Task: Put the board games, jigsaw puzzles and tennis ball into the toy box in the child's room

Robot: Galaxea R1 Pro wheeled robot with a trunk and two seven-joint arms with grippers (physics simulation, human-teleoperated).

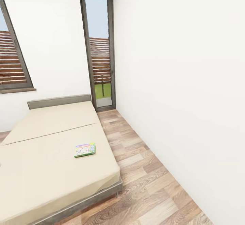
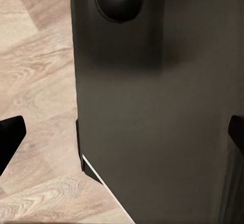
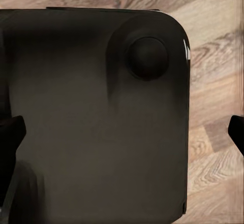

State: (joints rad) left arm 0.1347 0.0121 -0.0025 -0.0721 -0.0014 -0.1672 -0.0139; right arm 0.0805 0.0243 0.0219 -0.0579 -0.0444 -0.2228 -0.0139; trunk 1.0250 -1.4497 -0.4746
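Note:
One board game (image 1: 84, 149), a pale flat box with a green edge, lies flat on the beige mattress of the bed (image 1: 47, 129), near the mattress side that faces the wooden floor. In the left wrist view my left gripper (image 2: 122, 132) is open, its dark fingertips (image 2: 10, 135) far apart with nothing between them. My right gripper (image 3: 122, 132) is likewise open and empty, hanging over the robot's dark base (image 3: 91, 112). The table, the toy box, the jigsaw puzzles and the tennis ball are out of view.
A strip of wood plank floor (image 1: 143, 170) runs between the bed and the white wall (image 1: 183, 82) on the right. A tall grey-framed glass door (image 1: 99, 48) stands beyond the low grey headboard (image 1: 59, 101). A window (image 1: 12, 65) is at the left.

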